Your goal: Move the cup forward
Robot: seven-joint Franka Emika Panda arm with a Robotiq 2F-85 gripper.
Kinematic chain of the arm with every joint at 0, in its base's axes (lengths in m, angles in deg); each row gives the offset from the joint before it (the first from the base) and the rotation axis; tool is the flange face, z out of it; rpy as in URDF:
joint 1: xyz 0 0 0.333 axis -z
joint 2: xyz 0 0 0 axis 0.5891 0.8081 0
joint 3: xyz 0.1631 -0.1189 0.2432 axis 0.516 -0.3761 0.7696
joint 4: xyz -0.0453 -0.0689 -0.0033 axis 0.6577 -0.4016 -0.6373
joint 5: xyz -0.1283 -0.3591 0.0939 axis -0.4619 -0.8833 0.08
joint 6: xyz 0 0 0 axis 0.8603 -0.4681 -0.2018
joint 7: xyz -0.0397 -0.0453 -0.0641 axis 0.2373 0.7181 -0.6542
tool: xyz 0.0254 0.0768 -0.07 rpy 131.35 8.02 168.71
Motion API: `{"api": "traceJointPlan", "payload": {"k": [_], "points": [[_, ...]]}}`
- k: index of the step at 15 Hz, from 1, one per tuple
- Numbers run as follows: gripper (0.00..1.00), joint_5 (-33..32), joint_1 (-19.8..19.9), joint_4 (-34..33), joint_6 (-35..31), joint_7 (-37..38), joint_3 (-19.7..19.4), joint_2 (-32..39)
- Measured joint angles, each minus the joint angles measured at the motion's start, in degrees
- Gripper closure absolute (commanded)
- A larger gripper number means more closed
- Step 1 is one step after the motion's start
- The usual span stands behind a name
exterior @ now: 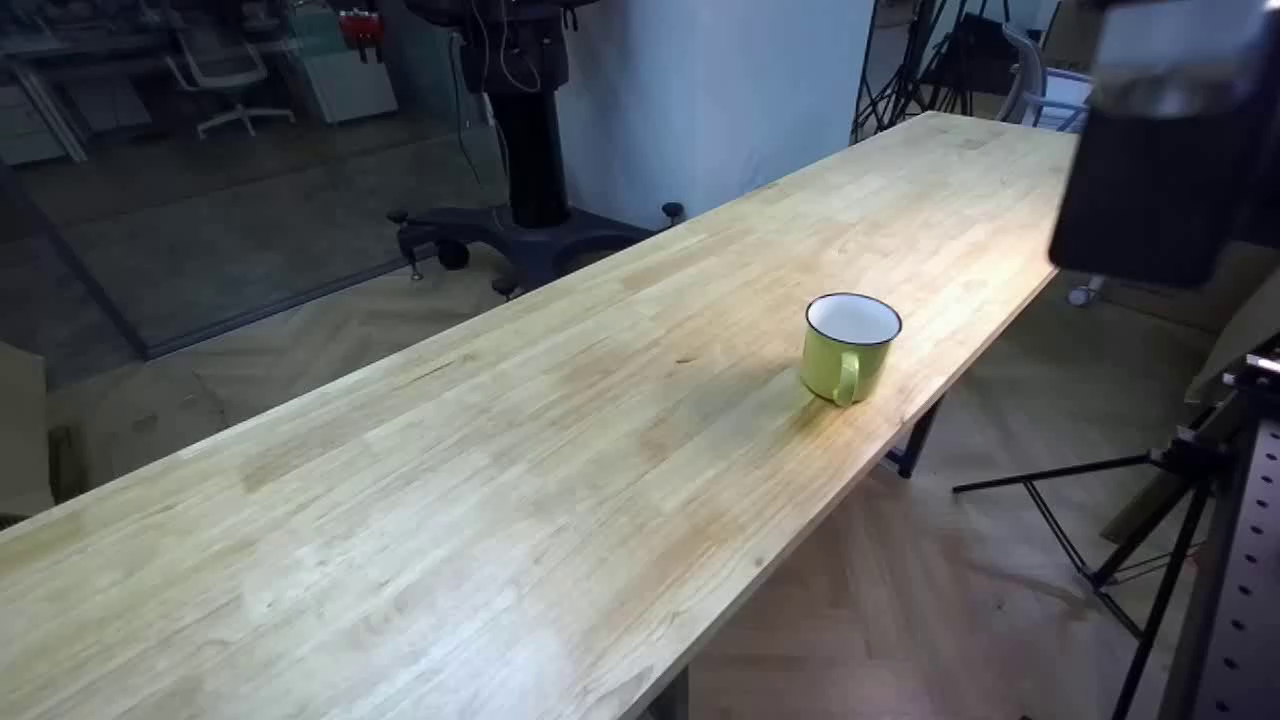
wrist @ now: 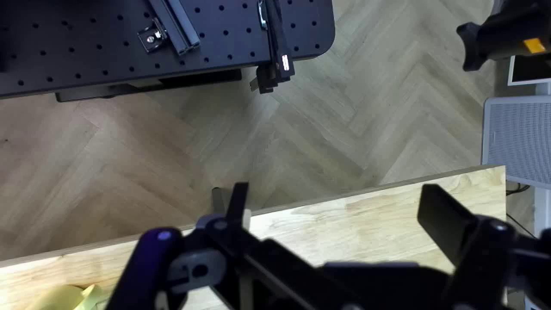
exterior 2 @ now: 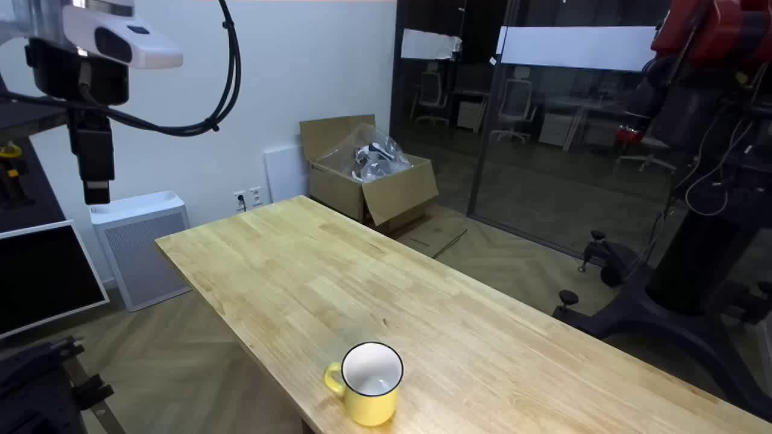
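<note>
The yellow-green cup point(exterior: 830, 370) stands upright on the long wooden table point(exterior: 500, 480), near one long edge. In an exterior view the cup point(exterior 2: 371, 407) shows its white inside, dark rim and side handle. In the wrist view only part of the cup point(wrist: 60, 298) shows at the bottom left corner, partly cut off by the frame. My gripper point(wrist: 333, 191) is open, with nothing between its fingers. It hangs high and well apart from the cup, as the gripper point(exterior 2: 96, 191) in an exterior view shows; the gripper point(exterior: 1135, 250) is blurred at the upper right of an exterior view.
A black perforated bench point(wrist: 107, 56) stands across a floor gap from the table's edge. An open cardboard box point(exterior 2: 338, 190) and a white air purifier point(exterior 2: 145, 247) stand beyond the table end. A tripod point(exterior: 1100, 580) and a black wheeled stand point(exterior: 540, 160) flank the table.
</note>
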Motion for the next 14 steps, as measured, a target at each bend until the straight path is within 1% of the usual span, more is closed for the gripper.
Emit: {"api": "traceJointPlan", "payload": {"k": [14], "points": [[0.00, -0.5, 0.2, 0.0, -0.1, 0.0, 0.1, 0.0]]}}
